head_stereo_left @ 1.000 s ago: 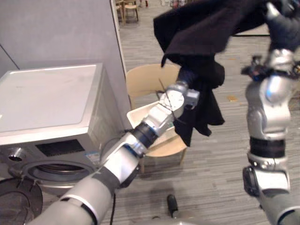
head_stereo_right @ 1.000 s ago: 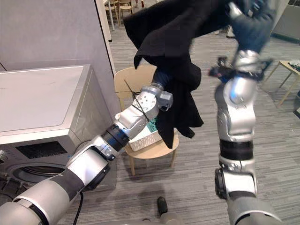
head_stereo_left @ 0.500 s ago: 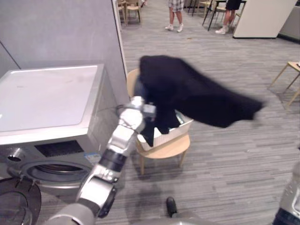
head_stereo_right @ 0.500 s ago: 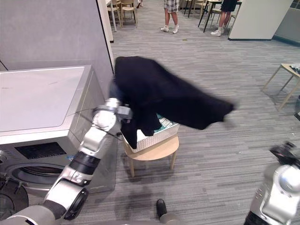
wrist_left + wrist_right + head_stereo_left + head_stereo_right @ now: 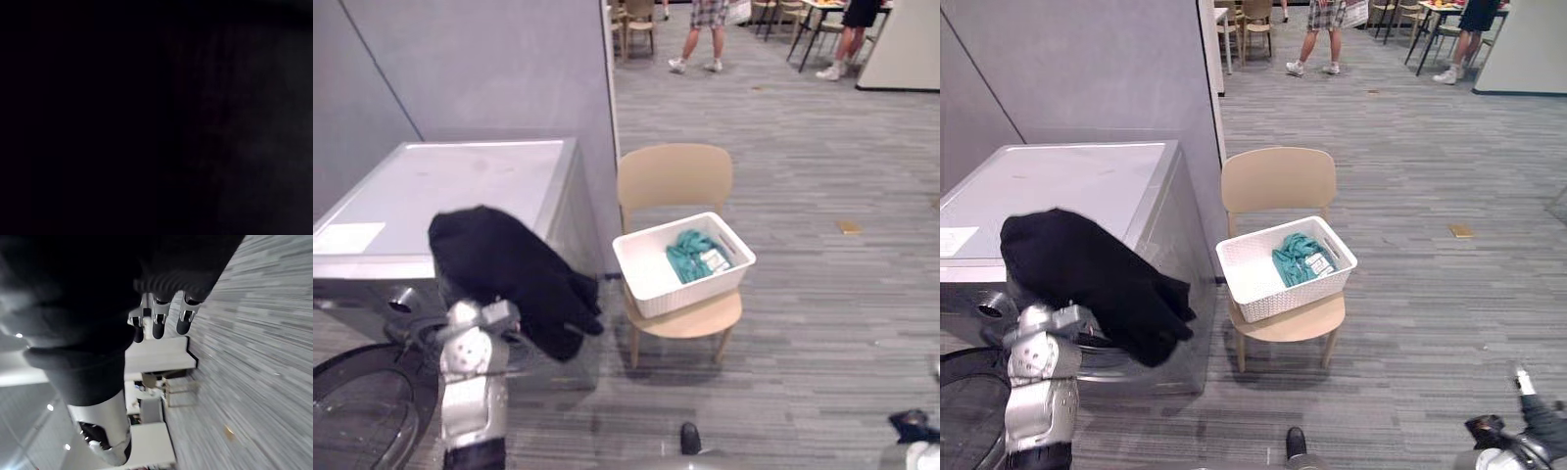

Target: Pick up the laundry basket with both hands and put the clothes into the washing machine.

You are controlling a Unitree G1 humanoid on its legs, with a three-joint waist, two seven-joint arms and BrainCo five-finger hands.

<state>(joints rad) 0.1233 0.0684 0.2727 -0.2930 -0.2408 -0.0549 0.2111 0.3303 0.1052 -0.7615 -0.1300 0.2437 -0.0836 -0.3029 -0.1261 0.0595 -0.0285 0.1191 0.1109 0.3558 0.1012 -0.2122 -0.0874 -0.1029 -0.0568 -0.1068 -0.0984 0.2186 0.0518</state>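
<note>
The black garment hangs over the left arm against the washer front, the drum mouth seemingly just behind it, the door swung open near left. The left hand is buried under the cloth, gripping it. The right hand, low and far right, hangs loose and empty. The basket sits on the chair. The washer's sticker is unreadable.

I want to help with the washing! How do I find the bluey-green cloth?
Beside the silver washing machine stands a light wooden chair with a white laundry basket on its seat. The cloth lies crumpled inside the basket; it is teal, unlike the black garment draped at the machine's front.
</note>
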